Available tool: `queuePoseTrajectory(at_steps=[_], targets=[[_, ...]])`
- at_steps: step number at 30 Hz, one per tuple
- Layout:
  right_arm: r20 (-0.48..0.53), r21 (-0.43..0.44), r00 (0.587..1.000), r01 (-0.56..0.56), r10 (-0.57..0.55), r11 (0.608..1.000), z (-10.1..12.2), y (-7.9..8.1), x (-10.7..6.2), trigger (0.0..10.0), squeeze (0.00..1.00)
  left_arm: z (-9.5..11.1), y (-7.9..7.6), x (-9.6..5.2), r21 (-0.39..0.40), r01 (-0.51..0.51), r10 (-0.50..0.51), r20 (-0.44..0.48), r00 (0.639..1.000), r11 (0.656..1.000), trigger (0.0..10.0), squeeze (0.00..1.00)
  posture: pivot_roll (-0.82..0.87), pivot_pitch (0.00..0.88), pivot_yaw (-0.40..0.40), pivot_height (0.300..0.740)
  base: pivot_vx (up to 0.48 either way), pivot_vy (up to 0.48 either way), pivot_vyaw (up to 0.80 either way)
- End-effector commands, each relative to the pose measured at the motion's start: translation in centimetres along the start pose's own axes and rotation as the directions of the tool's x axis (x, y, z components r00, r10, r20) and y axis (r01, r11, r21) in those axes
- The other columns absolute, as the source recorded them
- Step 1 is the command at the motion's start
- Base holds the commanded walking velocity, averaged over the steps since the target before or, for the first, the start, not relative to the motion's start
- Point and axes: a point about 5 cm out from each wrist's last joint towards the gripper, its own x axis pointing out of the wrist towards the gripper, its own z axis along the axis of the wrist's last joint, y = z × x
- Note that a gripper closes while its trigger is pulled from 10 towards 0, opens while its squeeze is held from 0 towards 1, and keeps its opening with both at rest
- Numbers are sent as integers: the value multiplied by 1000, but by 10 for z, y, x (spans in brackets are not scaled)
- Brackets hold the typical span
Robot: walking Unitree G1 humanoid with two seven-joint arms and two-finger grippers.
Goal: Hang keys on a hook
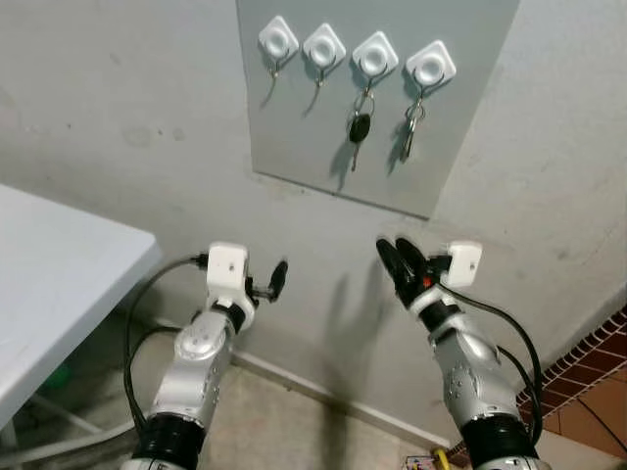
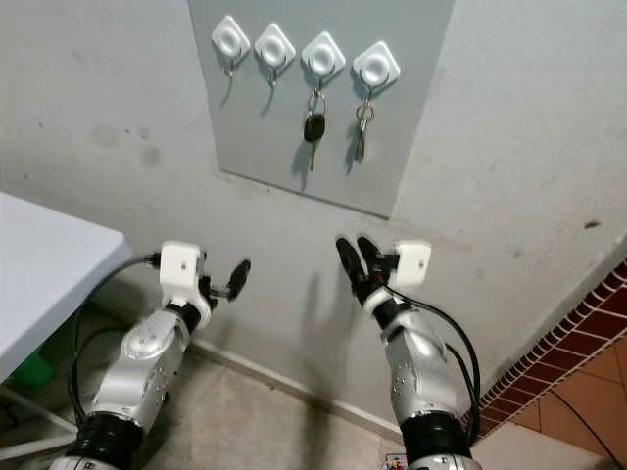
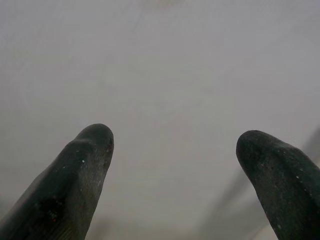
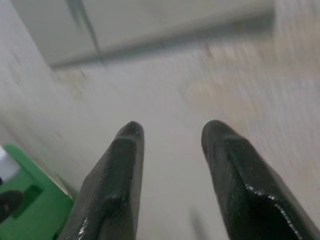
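A grey panel [image 1: 392,108] was fixed to the pale wall, carrying a row of four white diamond-shaped hooks [image 1: 278,40] along its top edge. From the third hook [image 1: 374,55], counting from the robot's left, hung a car key with a black head [image 1: 360,128]; from the fourth hook [image 1: 431,66], at the 3 o'clock end of the row, hung a small bunch of silver keys [image 1: 411,127]. The two hooks toward 9 o'clock carried nothing but their own metal prongs and shadows.

Both arms were raised in front of the wall, well below the panel. The left gripper [image 1: 277,278] sat at about 7 o'clock from the panel, its fingers [image 3: 85,165] spread wide apart in the left wrist view with only bare wall between them. The right gripper [image 1: 402,260] sat at roughly 6 o'clock beneath the silver keys, its two black fingers [image 4: 125,165] parted with a clear gap and holding nothing (the right wrist view was blurred, though a green object [image 4: 30,200] could be made out low beside one finger).

A white table [image 1: 59,284] edged in at 9 o'clock of the head view, and a patch of red brick-patterned floor [image 1: 588,372] showed at 4 o'clock.
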Motion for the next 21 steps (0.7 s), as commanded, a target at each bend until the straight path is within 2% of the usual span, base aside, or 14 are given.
queuePoseTrajectory(at_steps=[1, 2, 5, 7, 9, 11, 12, 15, 18, 19, 20, 21], targets=[[-81, -24, 995, 60, -62, 998, -21, -8, -11, 10000, 0, -17, 4, -3, 36, -24, 26, -51, 998, 999, 10000, 0, -25, 0, 63, 732, 0, 0, 0], [-81, -24, 995, 60, -62, 998, -21, -8, -11, 10000, 0, -17, 4, -3, 36, -24, 26, -51, 998, 999, 10000, 0, -25, 0, 63, 732, 0, 0, 0], [-243, -65, 959, 131, -143, 989, -58, -17, -37, 10000, 0, -53, 4, -14, 49, -9, 18, -187, 982, 999, 10000, 0, -50, 0, 78, 732, 0, 0, 0], [-325, -93, 927, 168, -190, 981, -75, -22, -52, 10000, 0, -66, 4, -20, 6, -8, 9, -232, 973, 1000, 10000, 0, -63, 0, 87, 732, 0, 0, 0], [-349, -104, 915, 177, -202, 979, -79, -23, -56, 10000, 0, -70, 5, -22, -18, -19, 14, -246, 969, 1000, 10000, 0, -66, 0, 89, 732, 0, 0, 0], [-437, -129, 863, 219, -253, 967, -97, -29, -77, 10000, 0, -85, 5, -29, -34, -38, 25, -316, 948, 999, 10000, 0, -76, 0, 94, 732, 0, 0, 0], [-494, -141, 820, 250, -287, 958, -108, -32, -93, 10000, 0, -96, 4, -36, -39, -52, 34, -368, 929, 998, 10000, 0, -77, 0, 93, 732, 0, 0, 0], [-542, -169, 776, 276, -323, 946, -117, -34, -108, 10000, 0, -106, 4, -44, -11, -52, 43, -406, 913, 999, 10000, 0, -81, 0, 92, 732, 0, 0, 0], [-610, -217, 701, 301, -370, 929, -131, -36, -131, 10000, 0, -125, 7, -60, -4, -82, 70, -485, 872, 997, 10000, 0, -87, 0, 93, 732, 0, 0, 0], [-642, -241, 658, 315, -395, 918, -138, -37, -144, 10000, 0, -134, 8, -71, -6, -97, 80, -525, 848, 995, 10000, 0, -92, 0, 93, 732, 0, 0, 0], [-642, -241, 658, 315, -395, 918, -138, -37, -144, 10000, 0, -134, 8, -71, -6, -97, 80, -525, 848, 995, 10000, 0, -92, 0, 93, 732, 0, 0, 0], [-654, -256, 638, 319, -407, 913, -140, -37, -149, 10000, 0, -138, 9, -75, -12, -105, 82, -539, 838, 994, 10000, 0, -92, 0, 93, 732, 0, 0, 0]])
